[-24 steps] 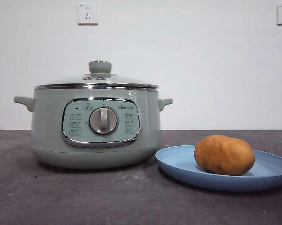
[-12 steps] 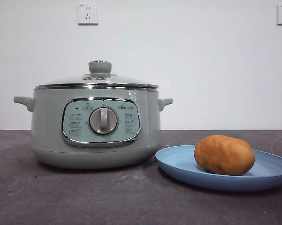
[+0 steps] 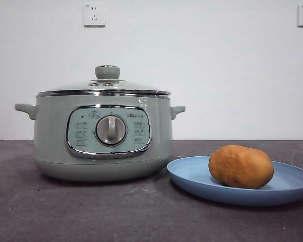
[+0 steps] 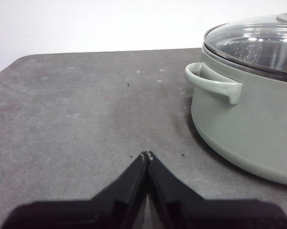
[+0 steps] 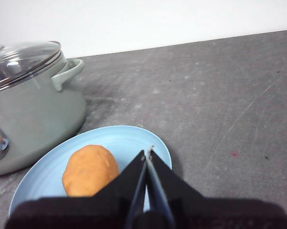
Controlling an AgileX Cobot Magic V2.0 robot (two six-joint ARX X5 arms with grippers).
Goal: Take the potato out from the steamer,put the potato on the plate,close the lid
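The sage-green steamer [image 3: 103,136] stands at the left of the front view with the glass lid [image 3: 103,86] resting on it. The orange-brown potato [image 3: 240,166] lies on the light-blue plate [image 3: 191,174] to its right. My left gripper [image 4: 147,155] is shut and empty, off to the side of the steamer [image 4: 248,119] near its handle, with the lid [image 4: 258,45] on top. My right gripper [image 5: 148,151] is shut and empty, above the plate [image 5: 124,138] beside the potato [image 5: 90,170]. Neither arm shows in the front view.
The dark grey table [image 3: 116,212] carries the pot and plate. A white wall with two sockets [image 3: 94,14] stands behind. The steamer [image 5: 28,105] also shows in the right wrist view.
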